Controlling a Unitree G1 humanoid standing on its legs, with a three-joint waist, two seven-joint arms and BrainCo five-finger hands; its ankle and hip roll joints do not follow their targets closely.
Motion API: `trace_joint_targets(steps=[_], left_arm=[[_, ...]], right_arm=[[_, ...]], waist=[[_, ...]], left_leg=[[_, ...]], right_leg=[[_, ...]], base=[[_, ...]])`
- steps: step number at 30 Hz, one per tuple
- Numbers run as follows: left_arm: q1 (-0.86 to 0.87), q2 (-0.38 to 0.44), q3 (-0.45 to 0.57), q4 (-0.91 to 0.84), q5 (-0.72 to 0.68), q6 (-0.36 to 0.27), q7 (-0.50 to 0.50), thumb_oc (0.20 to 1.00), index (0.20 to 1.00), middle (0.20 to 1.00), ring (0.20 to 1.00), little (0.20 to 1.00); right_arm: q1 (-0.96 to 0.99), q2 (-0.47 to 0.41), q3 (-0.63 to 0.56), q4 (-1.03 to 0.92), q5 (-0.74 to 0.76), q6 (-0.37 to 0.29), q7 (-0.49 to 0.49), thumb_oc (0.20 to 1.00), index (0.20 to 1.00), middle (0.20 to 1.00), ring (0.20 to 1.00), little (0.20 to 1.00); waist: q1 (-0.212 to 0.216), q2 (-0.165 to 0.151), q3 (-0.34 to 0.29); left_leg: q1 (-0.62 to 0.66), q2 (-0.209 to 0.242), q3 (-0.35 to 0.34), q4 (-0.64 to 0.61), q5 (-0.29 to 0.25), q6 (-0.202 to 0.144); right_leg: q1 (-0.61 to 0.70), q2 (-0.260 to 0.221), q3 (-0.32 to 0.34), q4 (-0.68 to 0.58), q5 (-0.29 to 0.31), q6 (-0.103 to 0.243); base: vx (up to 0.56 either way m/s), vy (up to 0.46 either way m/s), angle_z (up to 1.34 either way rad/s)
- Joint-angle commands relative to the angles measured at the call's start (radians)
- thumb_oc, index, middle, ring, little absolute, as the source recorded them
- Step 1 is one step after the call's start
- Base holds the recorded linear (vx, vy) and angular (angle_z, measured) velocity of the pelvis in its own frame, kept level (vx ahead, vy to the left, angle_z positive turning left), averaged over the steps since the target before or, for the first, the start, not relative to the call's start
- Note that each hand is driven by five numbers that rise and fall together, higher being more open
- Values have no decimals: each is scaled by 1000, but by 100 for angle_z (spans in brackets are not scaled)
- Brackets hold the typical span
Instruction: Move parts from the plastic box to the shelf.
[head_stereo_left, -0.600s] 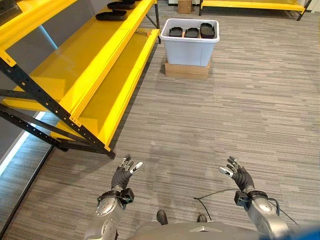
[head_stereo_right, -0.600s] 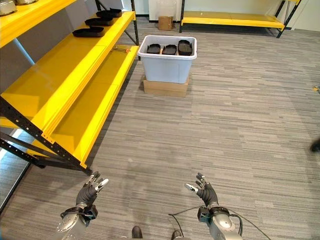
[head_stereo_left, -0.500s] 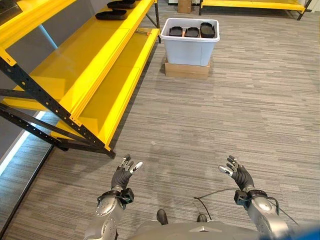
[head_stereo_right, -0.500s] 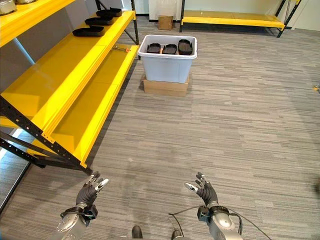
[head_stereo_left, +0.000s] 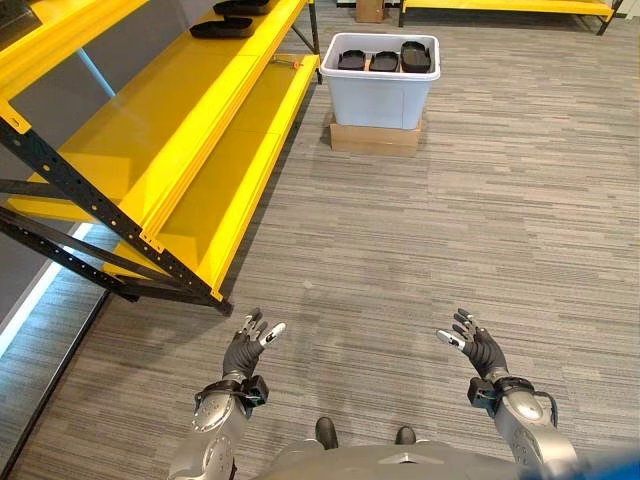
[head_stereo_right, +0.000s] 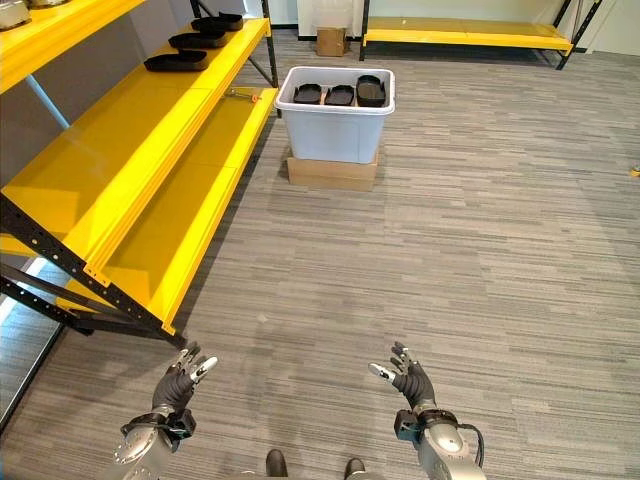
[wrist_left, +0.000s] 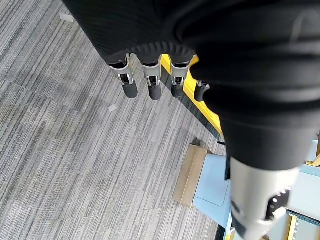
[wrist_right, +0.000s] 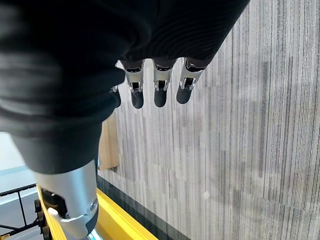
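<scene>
A white plastic box (head_stereo_left: 378, 88) stands far ahead on a flat cardboard box (head_stereo_left: 373, 140). Three black parts (head_stereo_left: 384, 61) lie in it side by side. More black parts (head_stereo_left: 222, 28) rest on the middle level of the yellow shelf (head_stereo_left: 150, 120) at the left. My left hand (head_stereo_left: 248, 347) and right hand (head_stereo_left: 475, 347) hang low in front of me over the floor, far from the box, both open and holding nothing. The left wrist view shows straight fingers (wrist_left: 152, 82) over the floor, and the right wrist view shows straight fingers (wrist_right: 159, 85) too.
Grey striped floor (head_stereo_left: 420, 240) stretches between me and the box. The yellow shelf runs along the left on a black frame (head_stereo_left: 100, 215). Another yellow rack (head_stereo_right: 460, 38) and a small cardboard box (head_stereo_right: 328, 42) stand at the back.
The whole picture has shifted slightly up, so the camera has moved a little. Both hands keep their pose.
</scene>
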Motion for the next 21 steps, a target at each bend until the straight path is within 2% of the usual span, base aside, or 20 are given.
trace_joint_targets(steps=[1,21], left_arm=[[-26,11,36,-30,-13,-41,-2,1000,1000,1000,1000,1000],[-26,18,43,-40,-10,-44,2,1000,1000,1000,1000,1000]], right_arm=[[-17,-17,8,-29,17,-35,3,1000,1000,1000,1000,1000],[-25,-16,1,-27,25,-38,0,1000,1000,1000,1000,1000]], waist=[[2,-22,-17],[5,-28,-9]], left_leg=[[37,89,-55,4,-54,-78],[25,78,-64,11,-59,-68]], right_leg=[[1,-65,-44,10,-4,77],[-8,-73,-36,10,-1,83]], base=[[0,0,0],[1,3,0]])
